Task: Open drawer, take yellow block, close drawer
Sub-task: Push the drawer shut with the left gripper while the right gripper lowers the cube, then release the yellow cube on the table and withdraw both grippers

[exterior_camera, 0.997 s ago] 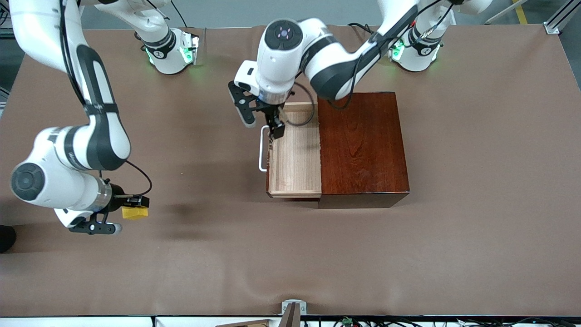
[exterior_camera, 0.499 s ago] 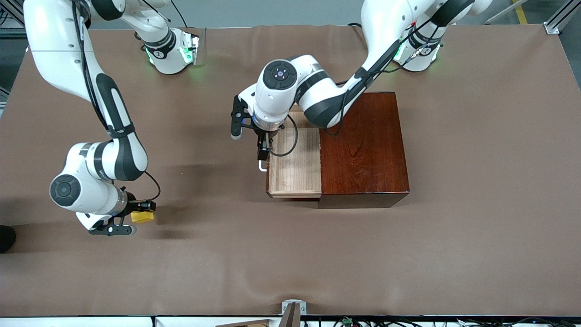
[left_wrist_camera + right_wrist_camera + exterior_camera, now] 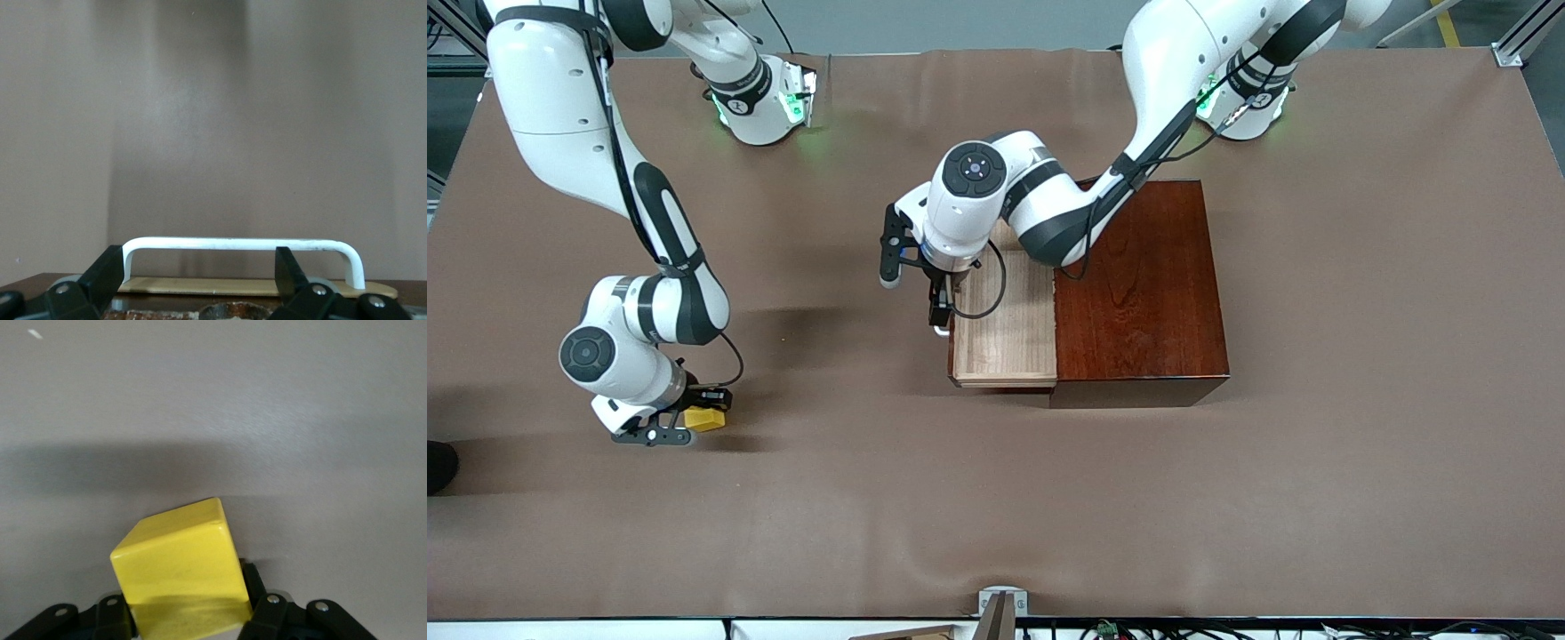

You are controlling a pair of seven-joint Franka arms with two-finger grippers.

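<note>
**Two grippers at work: one at the drawer handle, one pinching the block**

Two arms are low over the brown table (image 3: 1360,373). The left gripper (image 3: 939,307) sits at the front of the drawer (image 3: 1005,342), which stands pulled out of the dark reddish-brown wooden box (image 3: 1138,293) with its pale wood inside showing. In the left wrist view the gripper's fingers (image 3: 105,273) are spread wide, and the white handle (image 3: 240,245) runs crosswise just past the fingertips; one fingertip overlaps the bar, the other reaches its end, and whether either touches it cannot be told. The drawer's pale front edge lies directly under the handle, between the fingers.

The right gripper (image 3: 704,411) is well apart from the box, toward the right arm's end of the table. Its fingers are pressed onto the yellow block (image 3: 703,419), one on either side, as the right wrist view shows, with the block (image 3: 181,577) tilted between them so that one corner points away from the wrist. The block sits at or just above the table surface, its shadow close beneath it; whether it rests on the table cannot be told.
</note>
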